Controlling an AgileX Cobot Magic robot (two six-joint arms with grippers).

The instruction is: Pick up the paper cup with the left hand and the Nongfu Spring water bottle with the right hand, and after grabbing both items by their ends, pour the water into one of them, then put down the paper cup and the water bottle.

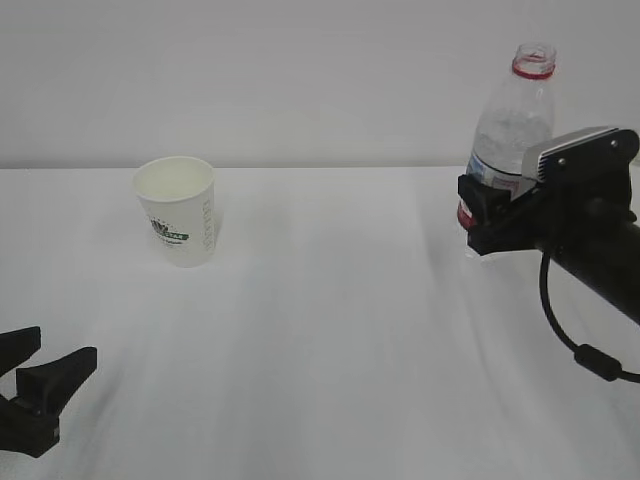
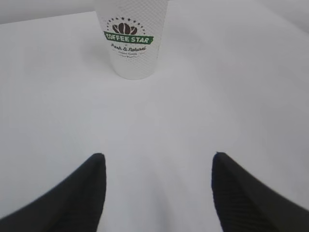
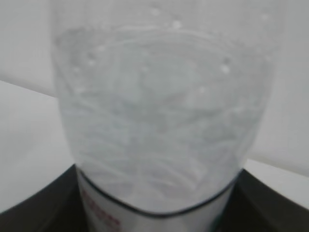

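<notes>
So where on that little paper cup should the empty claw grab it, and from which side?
Around the middle of the paper cup, coming in level from the front, where the left gripper already faces it with open jaws. The cup stands upright and widens toward its rim, so a gentle side squeeze below the rim likely holds without crushing it.

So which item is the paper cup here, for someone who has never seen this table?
On the white table, look left of centre, toward the back edge. The paper cup stands upright and alone there, apart from both grippers. It is short, white and tapered, with a dark green coffee logo, unlike the tall clear water bottle at far right.
</notes>
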